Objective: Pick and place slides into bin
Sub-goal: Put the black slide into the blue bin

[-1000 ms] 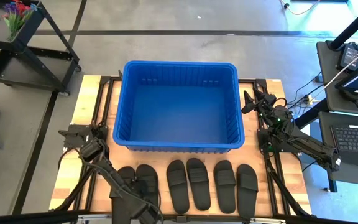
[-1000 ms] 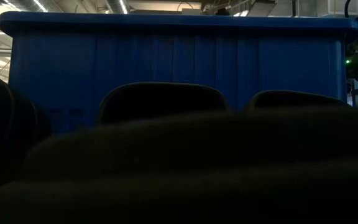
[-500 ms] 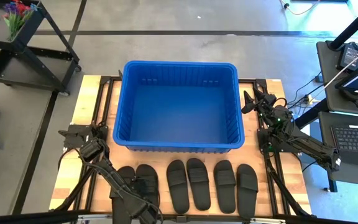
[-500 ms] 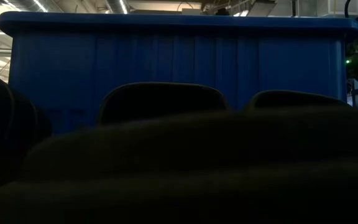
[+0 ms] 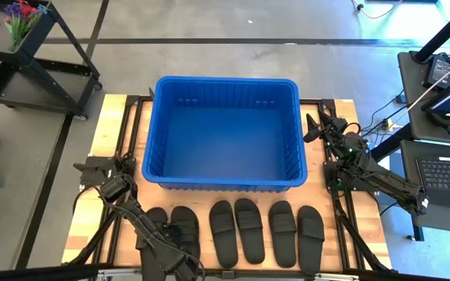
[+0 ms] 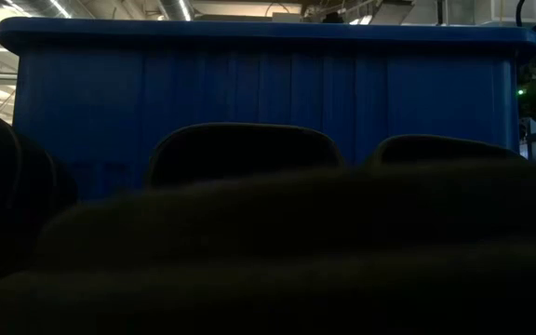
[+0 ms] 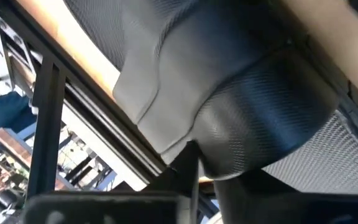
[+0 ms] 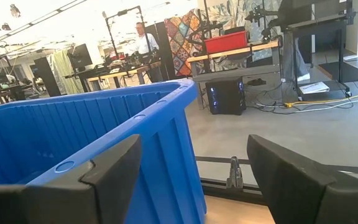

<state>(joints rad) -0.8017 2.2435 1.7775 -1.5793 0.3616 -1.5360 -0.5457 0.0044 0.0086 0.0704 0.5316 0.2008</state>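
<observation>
Six slides in a row just beside left gripper, long axes toward bin. Left fingers: cannot tell. Right gripper beside bin, fingers apart.

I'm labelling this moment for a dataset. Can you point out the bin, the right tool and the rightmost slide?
bin (image 5: 223, 81): high view, far rim.
right tool (image 5: 312, 127): high view, midway between its open fingertips, beside the bin's right wall.
rightmost slide (image 5: 311, 227): high view, on its ribbed strap.
</observation>
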